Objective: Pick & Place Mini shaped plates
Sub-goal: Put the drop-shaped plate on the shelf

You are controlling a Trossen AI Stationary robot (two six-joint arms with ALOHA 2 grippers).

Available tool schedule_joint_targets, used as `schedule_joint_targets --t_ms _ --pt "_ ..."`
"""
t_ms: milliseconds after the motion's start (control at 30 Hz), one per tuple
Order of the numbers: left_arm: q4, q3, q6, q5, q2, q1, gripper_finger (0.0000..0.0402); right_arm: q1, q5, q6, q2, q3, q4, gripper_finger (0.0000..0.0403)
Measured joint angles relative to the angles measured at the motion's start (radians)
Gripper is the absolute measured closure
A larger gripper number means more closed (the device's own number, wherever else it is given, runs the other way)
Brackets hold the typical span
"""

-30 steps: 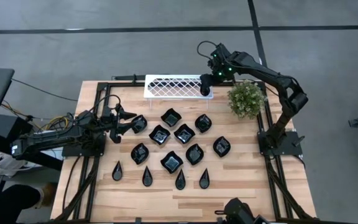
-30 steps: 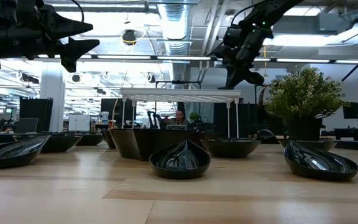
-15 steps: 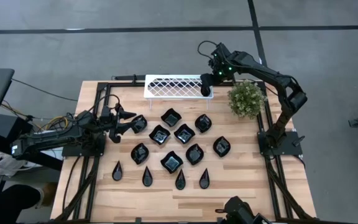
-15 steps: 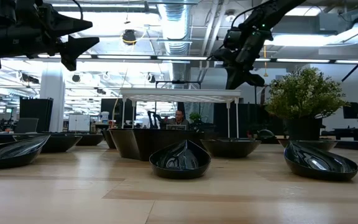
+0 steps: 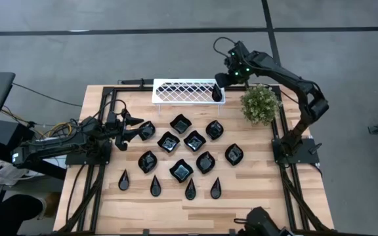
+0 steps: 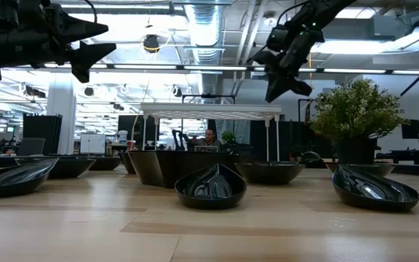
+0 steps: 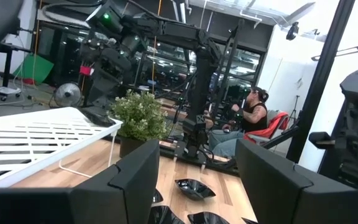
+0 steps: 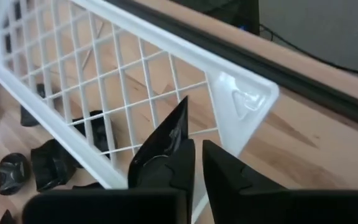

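Wooden table [image 5: 254, 203], overhead view. Right gripper [image 5: 223, 78] hangs above the white lattice tray [image 5: 176, 91], fingers slightly parted and empty; the teardrop plate [image 5: 216, 93] lies on the tray's right end, tip toward the far edge, long axis crosswise. Withdrawal should go straight up, avoiding a nudge. Left gripper [image 5: 135, 128] waits open beside 1 plate.

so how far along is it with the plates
Done: one teardrop plate lies on the right end of the white lattice tray. In hand: nothing visibly; the right gripper hovers just above that plate, and the left gripper waits open near the table's left side. Left: thirteen plates on the table.
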Motion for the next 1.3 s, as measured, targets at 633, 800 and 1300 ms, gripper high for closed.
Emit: schedule_joint_targets --t_ms 633,800,1300 --pt "0.001 0.000 0.003 0.000 0.000 0.000 0.0188 0.209 -0.007 -0.088 -0.334 0.000 -0.136 0.0399" --pt "0.001 0.000 0.003 0.000 0.000 0.000 0.0188 0.328 0.001 -0.060 -0.369 0.000 -0.172 0.0401" --pt "0.000 0.000 0.001 0.000 0.000 0.000 0.0188 0.634 0.051 0.094 -0.366 0.000 -0.286 0.0401"
